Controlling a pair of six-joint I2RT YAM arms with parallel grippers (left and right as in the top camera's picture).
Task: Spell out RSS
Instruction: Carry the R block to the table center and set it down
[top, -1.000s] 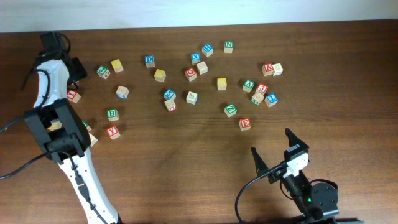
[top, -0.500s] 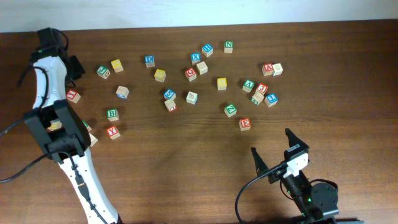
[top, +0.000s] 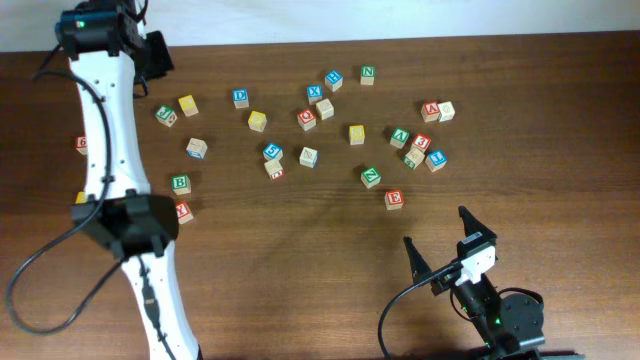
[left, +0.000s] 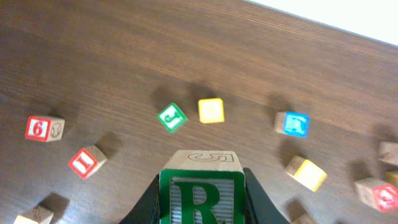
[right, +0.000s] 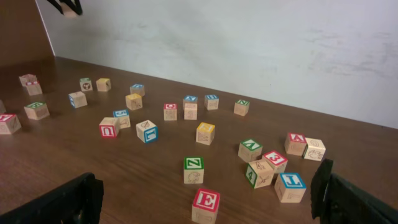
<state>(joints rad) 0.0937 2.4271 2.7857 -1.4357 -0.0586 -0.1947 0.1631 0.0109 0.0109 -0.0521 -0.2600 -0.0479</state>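
Note:
My left gripper (left: 202, 178) is shut on the green-and-white R cube (left: 199, 200) and holds it high above the table's far left. In the overhead view the left gripper (top: 152, 55) is by the back edge, and the R cube is hidden under the wrist. Yellow-faced cubes lie at the far left (top: 188, 105) (left: 211, 110), left of centre (top: 257, 121) (left: 306, 173) and in the middle (top: 356, 134) (right: 205, 132). I cannot read their letters. My right gripper (top: 441, 241) (right: 208, 181) is open and empty near the front edge.
A green B cube (top: 180, 183) and a red cube (top: 182, 211) lie beside the left arm. A green cube (left: 171, 117), a blue cube (left: 295, 123) and two red cubes (left: 44, 128) (left: 86, 162) lie below the left gripper. Several more cubes lie at the centre and right, including a red E (right: 206, 206).
The left arm has lifted and swung from the table's left side toward the back edge. The right arm has not moved.

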